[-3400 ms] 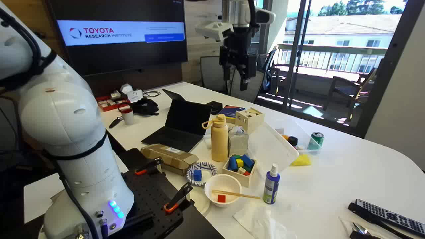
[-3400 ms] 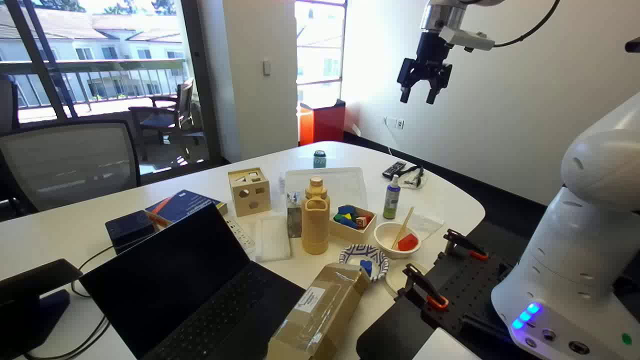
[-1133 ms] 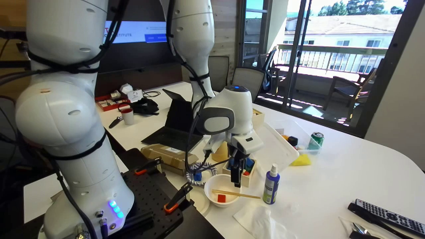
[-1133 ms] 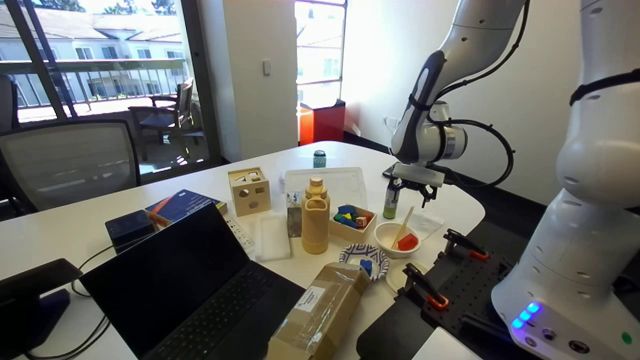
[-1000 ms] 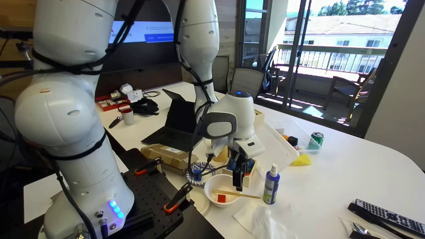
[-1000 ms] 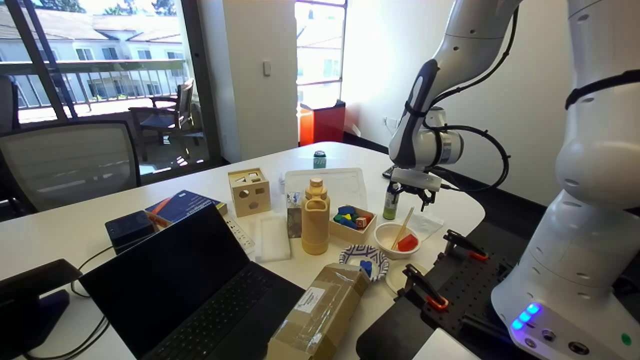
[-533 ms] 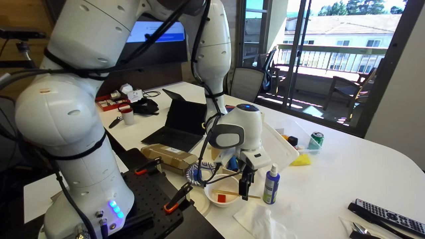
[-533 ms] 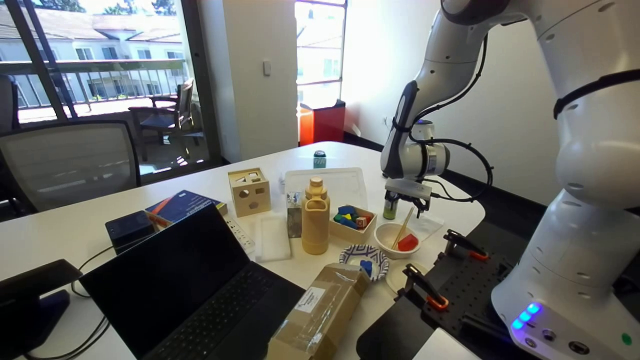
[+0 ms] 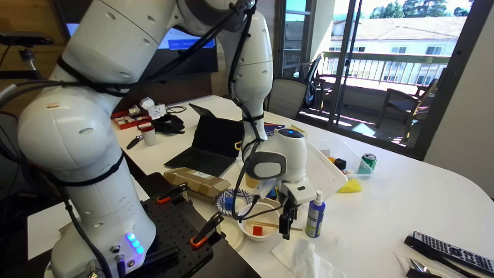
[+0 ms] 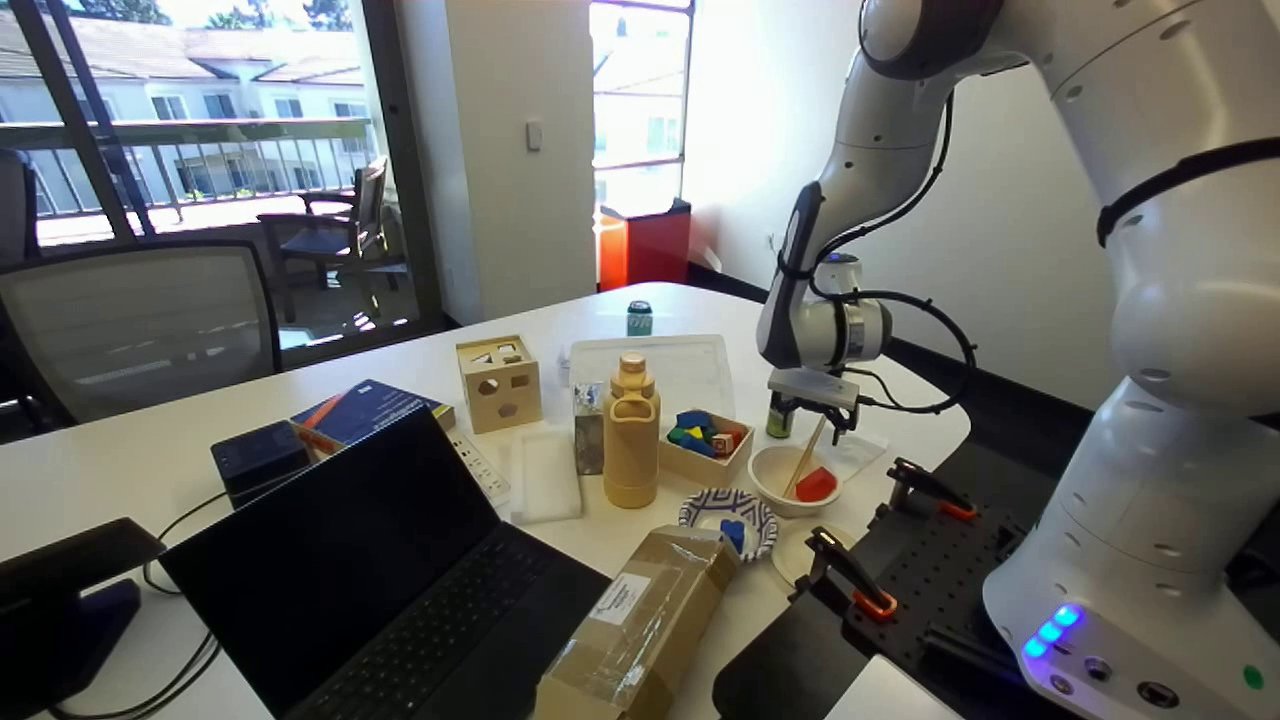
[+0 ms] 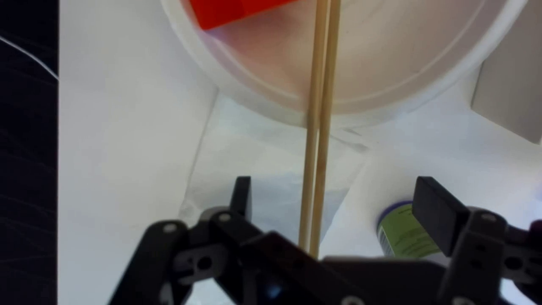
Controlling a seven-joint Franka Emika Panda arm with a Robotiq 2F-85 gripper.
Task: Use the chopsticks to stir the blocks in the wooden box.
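The pair of pale chopsticks [image 11: 321,169] rests in the white bowl, with one end sticking out over its rim; they also show in both exterior views [image 9: 266,224] [image 10: 804,463]. My gripper [image 11: 333,186] is open, fingers pointing down, above the protruding end. In the wrist view the chopsticks run between the two fingers, touching neither, nearer the left one. The gripper also shows in both exterior views [image 9: 287,231] [image 10: 812,427]. The wooden box [image 10: 700,468] holds the coloured blocks [image 10: 692,438]; in an exterior view my arm mostly hides the box [image 9: 272,201].
The white bowl [image 11: 254,101] holds a red block [image 11: 228,10]. A purple-green spray bottle [image 9: 315,221] stands close beside the gripper. A tall yellow bottle [image 10: 630,460] stands beside the wooden box. A patterned plate [image 10: 700,522] with a blue block and a cardboard box [image 10: 650,610] lie nearby.
My gripper has come down from high above the table to just above the chopsticks' free end, more slowly over the last half second. The chopsticks, bowl and blocks have not moved.
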